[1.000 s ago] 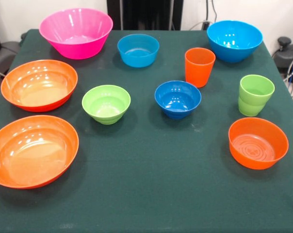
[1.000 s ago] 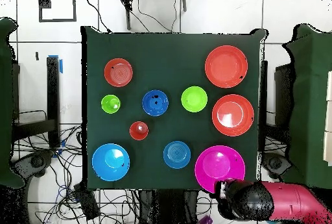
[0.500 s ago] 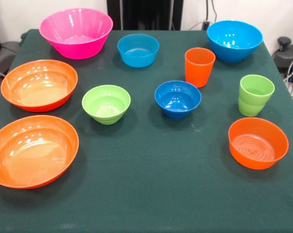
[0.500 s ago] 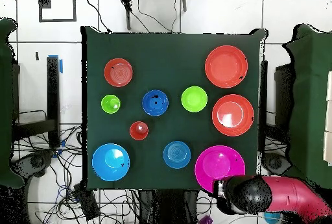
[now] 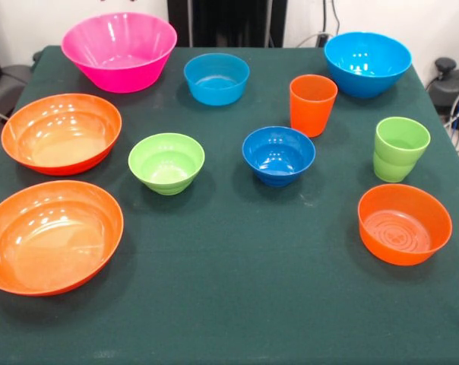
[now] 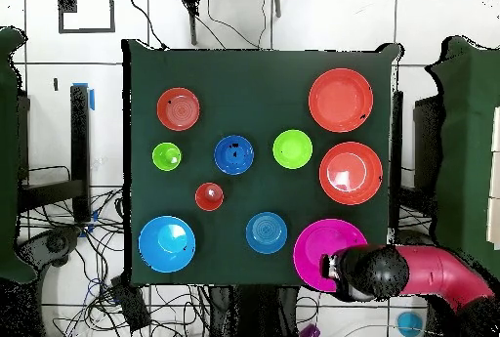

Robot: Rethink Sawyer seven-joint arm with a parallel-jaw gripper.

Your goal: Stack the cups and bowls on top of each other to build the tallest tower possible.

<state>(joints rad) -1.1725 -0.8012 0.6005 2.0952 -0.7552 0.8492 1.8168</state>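
Glossy plastic all round here: the big pink bowl [image 5: 119, 49] shines smooth and bright, the two wide orange bowls [image 5: 61, 133] catch white glints across their slick insides, and the smaller orange bowl [image 5: 404, 223] shows moulded rings on its shiny floor. The sky blue bowls [image 5: 367, 62], dark blue bowl [image 5: 278, 154], lime green bowl [image 5: 166, 162], orange cup [image 5: 312, 104] and green cup [image 5: 400, 148] gleam the same smooth way. Under them the tabletop [image 5: 237, 296] wears a matt, dark green cloth, soft and faintly fuzzy.

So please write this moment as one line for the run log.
stage: before first pick | arm: over pink bowl edge | tool: open, empty | cups and bowls: all separate on table | tower: none
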